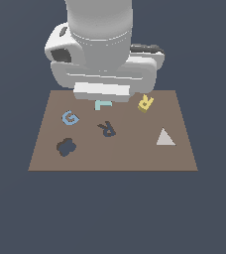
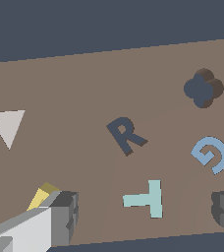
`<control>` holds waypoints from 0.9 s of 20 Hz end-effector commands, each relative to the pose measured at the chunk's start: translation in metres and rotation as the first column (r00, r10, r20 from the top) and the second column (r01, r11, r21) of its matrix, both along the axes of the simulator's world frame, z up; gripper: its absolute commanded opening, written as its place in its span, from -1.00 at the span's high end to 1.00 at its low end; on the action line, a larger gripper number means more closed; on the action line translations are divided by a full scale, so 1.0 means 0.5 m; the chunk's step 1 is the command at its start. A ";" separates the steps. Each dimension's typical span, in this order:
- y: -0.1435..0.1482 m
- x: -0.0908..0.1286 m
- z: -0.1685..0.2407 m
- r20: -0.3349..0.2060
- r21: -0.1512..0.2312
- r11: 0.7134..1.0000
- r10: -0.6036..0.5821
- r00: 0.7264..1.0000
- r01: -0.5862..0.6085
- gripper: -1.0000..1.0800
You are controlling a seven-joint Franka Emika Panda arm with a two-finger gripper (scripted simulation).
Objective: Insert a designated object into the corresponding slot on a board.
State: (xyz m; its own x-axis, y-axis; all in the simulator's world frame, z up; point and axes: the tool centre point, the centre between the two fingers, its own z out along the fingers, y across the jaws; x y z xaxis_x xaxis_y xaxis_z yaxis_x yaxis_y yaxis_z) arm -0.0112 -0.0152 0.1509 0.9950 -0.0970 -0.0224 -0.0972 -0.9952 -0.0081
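1. Flat dark slate-blue background on all sides, no counter edge or wall visible; only the board [image 1: 113, 158] lying in it, brown, large, rectangular.
2. White Panda arm [image 1: 100, 44] looming over the board's far edge, hiding part of it in the exterior view.
3. Gripper [image 2: 143, 216] open wide, holding nothing: one finger beside the yellow R block [image 1: 145, 103], the other well apart, past the teal T [image 2: 147, 198] lying between them.
4. Yellow R block resting on the board toward the exterior view's right, well apart from the navy R-shaped slot [image 1: 106, 129] near the board's middle.
5. Step in hand, by judgement: approach, block not yet grasped. Next: centre over the block, descend, close, carry to the slot, match its rotation.
6. Other pieces: grey triangle [image 1: 165, 138], blue G [image 1: 70, 118], dark blob cutout [image 1: 66, 147].
7. No brands or labels; only letter shapes R, G, T.
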 end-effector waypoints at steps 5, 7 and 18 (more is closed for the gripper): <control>0.003 -0.003 -0.003 0.000 0.000 1.000 -0.008 1.000 0.008 -0.92; 0.007 -0.008 -0.007 0.001 -0.001 1.000 -0.018 1.000 0.018 -0.92; 0.062 -0.054 -0.054 0.005 -0.004 0.990 -0.140 0.990 0.140 -0.92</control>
